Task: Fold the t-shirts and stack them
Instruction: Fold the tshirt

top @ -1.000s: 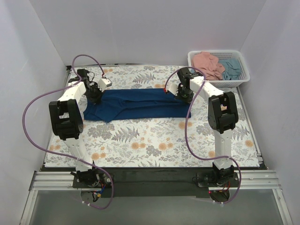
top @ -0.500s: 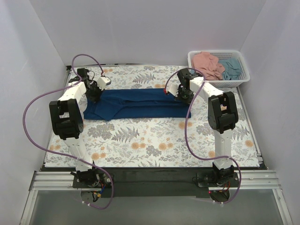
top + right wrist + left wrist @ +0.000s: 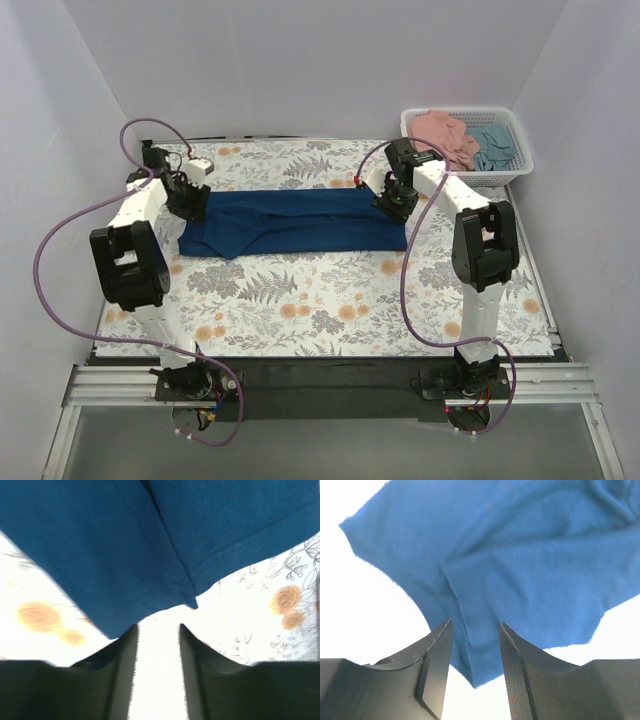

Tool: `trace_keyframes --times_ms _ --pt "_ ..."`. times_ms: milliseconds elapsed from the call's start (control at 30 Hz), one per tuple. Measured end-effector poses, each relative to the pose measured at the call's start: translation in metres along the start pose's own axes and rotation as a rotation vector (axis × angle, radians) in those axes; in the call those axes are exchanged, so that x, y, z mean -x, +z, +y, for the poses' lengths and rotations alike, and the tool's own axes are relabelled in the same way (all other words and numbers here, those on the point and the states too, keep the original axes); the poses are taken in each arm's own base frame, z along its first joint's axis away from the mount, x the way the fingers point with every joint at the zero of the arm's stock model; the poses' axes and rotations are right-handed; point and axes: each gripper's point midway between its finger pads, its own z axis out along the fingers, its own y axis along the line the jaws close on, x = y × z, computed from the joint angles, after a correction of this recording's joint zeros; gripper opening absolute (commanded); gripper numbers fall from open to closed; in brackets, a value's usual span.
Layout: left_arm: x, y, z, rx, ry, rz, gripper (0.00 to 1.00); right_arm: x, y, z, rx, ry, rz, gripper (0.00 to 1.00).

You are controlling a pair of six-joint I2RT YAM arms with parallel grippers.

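A dark navy t-shirt [image 3: 295, 220] lies folded into a long band across the far half of the flowered table. My left gripper [image 3: 188, 200] is at its left end. In the left wrist view that gripper [image 3: 475, 625] is open, with a corner of the shirt [image 3: 520, 565] lying under the gap and not pinched. My right gripper [image 3: 398, 203] is at the shirt's right end. It [image 3: 158, 627] is open over bare table, and the shirt's hem [image 3: 165, 545] lies just beyond its fingertips. A salmon pink t-shirt [image 3: 440, 135] and a light teal t-shirt [image 3: 493, 145] lie crumpled in the basket.
The white lattice basket [image 3: 470, 177] stands at the back right corner of the table. White walls close in the left, back and right sides. Purple cables loop off both arms. The flowered tablecloth [image 3: 330, 300] stretches toward the arm bases.
Both grippers have gone from shut to open and let go of the navy shirt's ends. The left one has moved a little left.
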Motion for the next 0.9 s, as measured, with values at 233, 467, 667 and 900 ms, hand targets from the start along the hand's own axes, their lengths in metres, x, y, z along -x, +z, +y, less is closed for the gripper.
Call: trace_keyframes --times_ms 233,467,667,900 --pt "-0.023 -0.018 -0.022 -0.011 -0.176 0.008 0.37 0.016 -0.011 0.020 0.078 0.115 -0.095 0.34" --pt "-0.072 0.014 -0.035 -0.042 -0.319 0.125 0.31 -0.008 0.032 0.047 0.176 0.201 -0.004 0.33" --pt "-0.090 0.016 -0.035 -0.007 -0.346 0.113 0.30 -0.017 0.039 0.049 0.137 0.218 0.000 0.28" --pt "-0.110 0.002 -0.058 0.002 -0.324 0.103 0.30 -0.030 0.035 0.058 0.071 0.211 -0.052 0.29"
